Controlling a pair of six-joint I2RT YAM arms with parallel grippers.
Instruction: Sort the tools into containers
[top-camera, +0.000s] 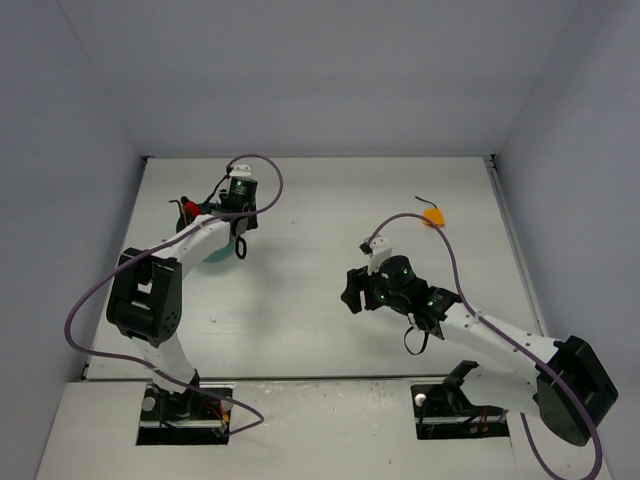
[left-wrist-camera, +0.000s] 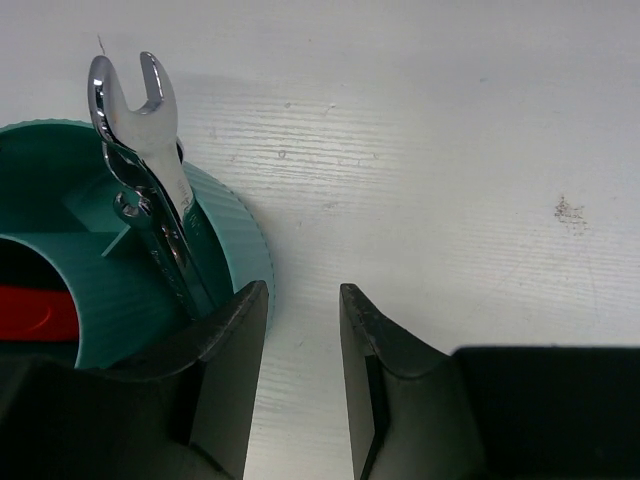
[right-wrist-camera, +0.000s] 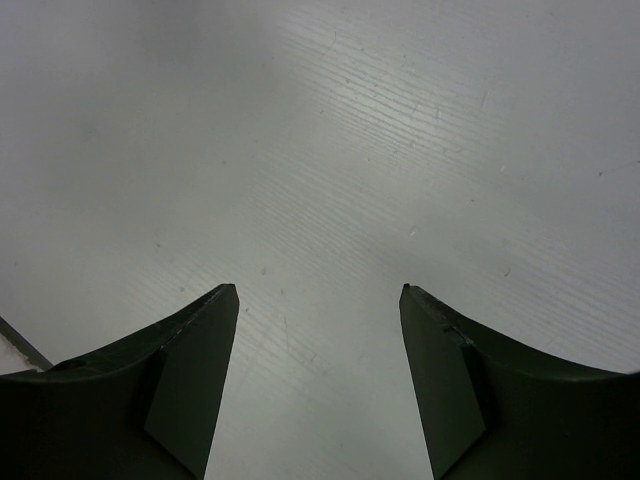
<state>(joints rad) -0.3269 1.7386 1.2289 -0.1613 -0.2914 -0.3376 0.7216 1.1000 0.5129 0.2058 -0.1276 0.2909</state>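
The teal tub (left-wrist-camera: 120, 290) sits at the left of the left wrist view. Thin silver wrenches (left-wrist-camera: 140, 150) stand in it, leaning on its right wall, and a red item (left-wrist-camera: 40, 312) lies deeper inside. From above, the tub (top-camera: 214, 252) is mostly hidden under the left arm. My left gripper (left-wrist-camera: 300, 295) hangs just right of the tub's wall over bare table, jaws narrowly apart and empty; from above it (top-camera: 239, 235) is at the far left. An orange-handled screwdriver (top-camera: 432, 215) lies at the back right. My right gripper (top-camera: 350, 290) is open and empty above the table's middle.
Grey walls close the table on the left, back and right. The right wrist view shows only bare white table between the fingertips (right-wrist-camera: 225, 300). Purple cables loop over both arms. A small dark speck (left-wrist-camera: 568, 208) marks the table right of the tub.
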